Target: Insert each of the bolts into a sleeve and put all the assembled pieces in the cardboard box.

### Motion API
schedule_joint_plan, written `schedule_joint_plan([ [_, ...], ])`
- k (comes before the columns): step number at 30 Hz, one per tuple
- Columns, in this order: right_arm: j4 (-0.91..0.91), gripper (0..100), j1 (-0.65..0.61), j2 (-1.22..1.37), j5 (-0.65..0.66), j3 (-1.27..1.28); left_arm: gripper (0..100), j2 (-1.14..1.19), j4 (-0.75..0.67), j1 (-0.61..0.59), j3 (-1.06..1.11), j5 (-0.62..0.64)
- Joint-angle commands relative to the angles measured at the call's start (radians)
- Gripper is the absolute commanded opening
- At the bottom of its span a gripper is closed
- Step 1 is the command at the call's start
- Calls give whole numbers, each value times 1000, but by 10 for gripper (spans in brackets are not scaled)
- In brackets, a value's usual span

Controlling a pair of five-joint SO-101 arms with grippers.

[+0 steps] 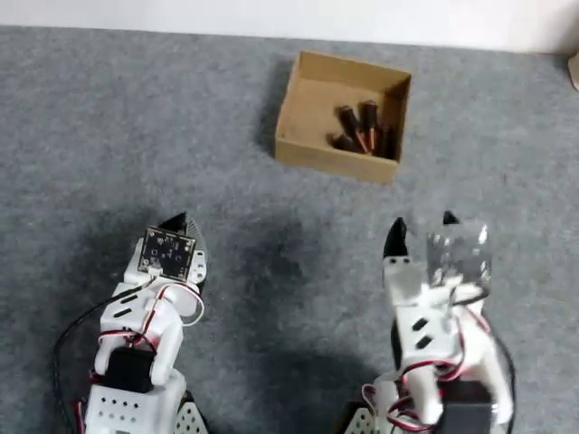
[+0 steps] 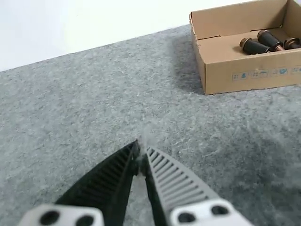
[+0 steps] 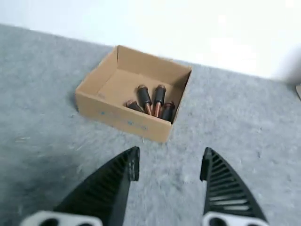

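While the left gripper (image 2: 139, 157) is keeping its ribbed black jaws pressed together on nothing, the right gripper (image 3: 169, 164) is holding its jaws wide apart, likewise empty. Both are pointing out over the grey, fuzzy felt-like mat (image 1: 109, 136). Farther out, the open rectangular cardboard box (image 3: 117, 117) is sitting flat on the mat, well apart from both grippers. Inside it, several assembled pieces (image 3: 153, 100), dark cylinders with coppery ends, are lying clustered toward one corner, touching one another.
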Motion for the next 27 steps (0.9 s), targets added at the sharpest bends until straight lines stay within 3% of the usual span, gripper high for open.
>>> schedule_joint_plan([
  [1, -111, 190, 16, -191, -5, 231, 35, -12, -28, 19, 4, -3],
  [9, -208, 190, 27, -176, -11, 562, 37, -5, -18, 136, 24, -5],
  [13, -206, 190, 27, -176, -8, 671, 38, -7, 130, 140, 24, -6],
  [21, -91, 190, 44, -174, -6, 745, 38, -10, 414, 13, 24, -5],
  [27, 94, 190, 44, -173, -5, 745, 38, -12, 542, -105, 24, -5],
])
